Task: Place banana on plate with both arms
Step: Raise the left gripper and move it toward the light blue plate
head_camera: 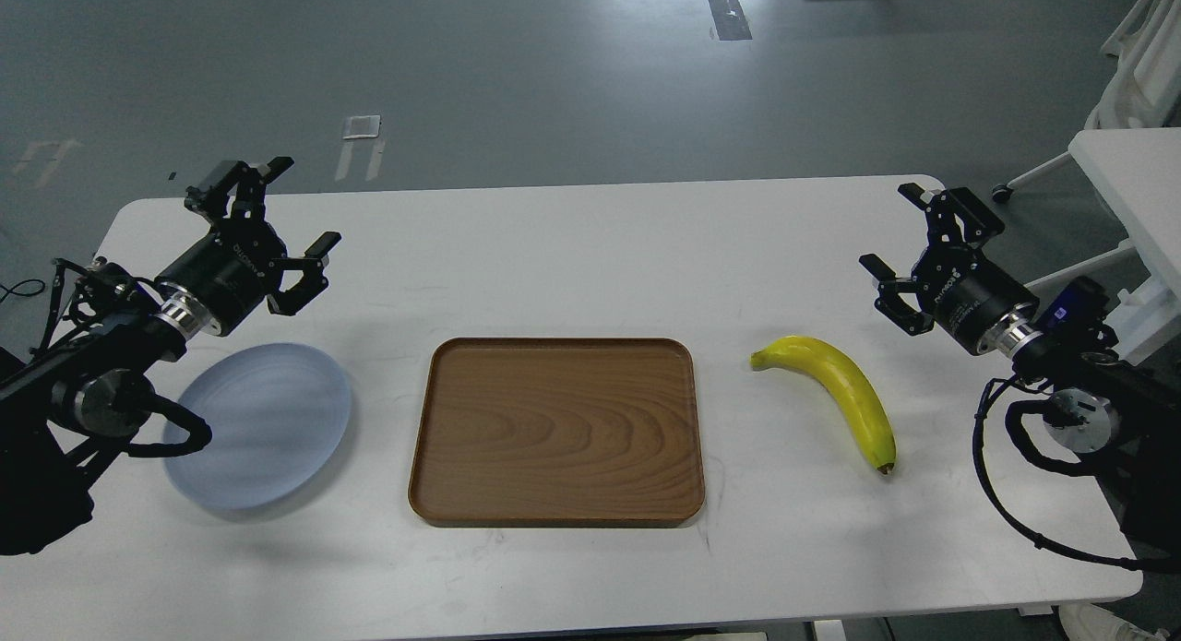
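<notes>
Both pincers hovering spread wide, holding nothing: left gripper [277, 217] at 10 o'clock, right gripper [909, 254] at 2. Banana [844, 387] lying on table at 3 of tray [554, 433]; plate [263, 424] waiting at 9, so likely handover needed

Lab — grey concrete floor [554, 78], white table [590, 244]

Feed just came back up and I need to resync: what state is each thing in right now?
banana: lying on the table right of the tray, ungrasped.
plate: flat on the table left of the tray, nothing on it.
wooden tray: flat at the table's centre, nothing in it.
left gripper: open, holding nothing, beyond the plate.
right gripper: open, holding nothing, beyond the banana.
</notes>
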You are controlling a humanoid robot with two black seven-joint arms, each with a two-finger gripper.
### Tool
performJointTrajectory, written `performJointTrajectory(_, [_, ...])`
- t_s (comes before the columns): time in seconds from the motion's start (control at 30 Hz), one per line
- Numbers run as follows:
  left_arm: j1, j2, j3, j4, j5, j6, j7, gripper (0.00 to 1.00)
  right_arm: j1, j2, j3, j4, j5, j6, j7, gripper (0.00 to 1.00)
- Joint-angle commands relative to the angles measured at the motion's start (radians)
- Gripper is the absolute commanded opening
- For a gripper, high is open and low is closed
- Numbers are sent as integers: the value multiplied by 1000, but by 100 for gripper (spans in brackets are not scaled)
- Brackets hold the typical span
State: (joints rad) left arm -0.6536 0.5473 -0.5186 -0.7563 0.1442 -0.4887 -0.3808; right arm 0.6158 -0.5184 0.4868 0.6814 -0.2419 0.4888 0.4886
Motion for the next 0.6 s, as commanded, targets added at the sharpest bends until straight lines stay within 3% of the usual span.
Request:
performJointTrajectory(0.0, [0,0,0,0,0,0,-1,100,1,0,-30,0,-7,0,0,100])
performJointTrajectory(0.27, [-8,6,0,14,-3,0,-6,100,1,0,-33,0,-7,0,0,100])
performJointTrajectory(0.5, [-20,14,-37,107,15,0,-10,100,1,1,-33,-2,-7,0,0,100])
performJointTrajectory(0.57, [-26,23,-38,91,50,0,-29,100,1,1,-33,0,-8,0,0,100])
